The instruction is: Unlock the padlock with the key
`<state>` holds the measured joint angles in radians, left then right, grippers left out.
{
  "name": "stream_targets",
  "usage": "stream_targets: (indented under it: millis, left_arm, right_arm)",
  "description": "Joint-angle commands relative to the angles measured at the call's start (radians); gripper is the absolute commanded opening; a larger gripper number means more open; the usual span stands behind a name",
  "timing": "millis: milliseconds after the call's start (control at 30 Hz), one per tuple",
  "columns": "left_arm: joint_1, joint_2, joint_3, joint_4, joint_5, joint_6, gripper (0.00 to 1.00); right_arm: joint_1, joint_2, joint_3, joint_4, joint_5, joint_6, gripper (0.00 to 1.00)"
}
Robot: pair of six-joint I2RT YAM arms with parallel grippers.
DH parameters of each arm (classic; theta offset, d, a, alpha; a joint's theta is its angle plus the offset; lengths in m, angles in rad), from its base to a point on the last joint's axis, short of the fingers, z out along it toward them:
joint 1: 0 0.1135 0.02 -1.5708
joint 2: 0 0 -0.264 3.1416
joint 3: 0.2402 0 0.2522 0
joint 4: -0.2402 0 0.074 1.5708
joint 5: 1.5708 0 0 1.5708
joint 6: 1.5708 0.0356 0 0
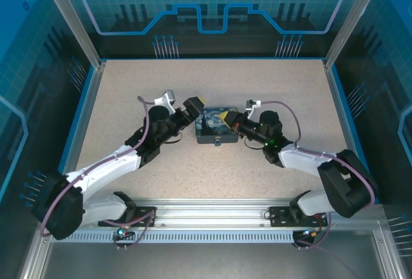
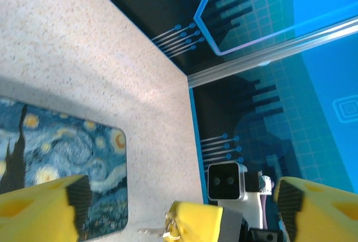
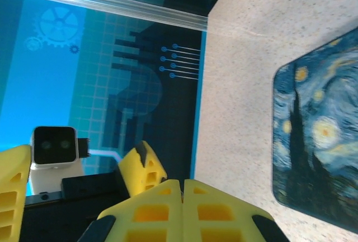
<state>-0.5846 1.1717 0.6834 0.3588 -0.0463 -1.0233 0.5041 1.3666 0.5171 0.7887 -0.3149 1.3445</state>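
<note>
The left arm (image 1: 109, 163) is reaching from its base at the near left edge of the table (image 1: 283, 86) diagonally toward the middle. The right arm (image 1: 309, 160) is coming in from the near right, its elbow bulging toward the right edge. Both wrists are facing each other near the centre of the surface. The left gripper (image 1: 197, 107) is holding its yellow fingers (image 2: 39, 208) spread wide apart. The right gripper (image 1: 227, 119) is pressing its fingers (image 3: 151, 214) flat together, with a thin sliver of the key (image 2: 154, 232) poking out at their tips.
</note>
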Motion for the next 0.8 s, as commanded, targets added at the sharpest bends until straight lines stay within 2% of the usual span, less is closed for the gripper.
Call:
stream_targets:
  millis: [0, 133, 267, 533, 767]
  left_arm:
    - [-0.007, -0.050, 0.008, -0.200, 0.084, 0.146, 0.96]
    - [-0.048, -0.081, -0.045, -0.247, 0.102, 0.188, 0.99]
    - [-0.117, -0.072, -0.123, -0.196, 0.078, 0.199, 0.99]
    - [-0.244, 0.105, -0.201, 0.027, 0.021, 0.202, 0.99]
    - [-0.273, 0.244, -0.165, 0.103, -0.026, 0.235, 0.99]
  right_arm:
    - [-0.024, -0.077, -0.042, -0.127, -0.006, -0.082, 0.00]
    - [-0.059, -0.155, -0.087, -0.226, 0.003, -0.127, 0.00]
    - [-0.101, -0.201, -0.133, -0.266, 0.002, -0.152, 0.00]
    - [-0.136, -0.210, -0.172, -0.292, -0.024, -0.187, 0.00]
    - [-0.139, -0.165, -0.173, -0.266, -0.042, -0.206, 0.00]
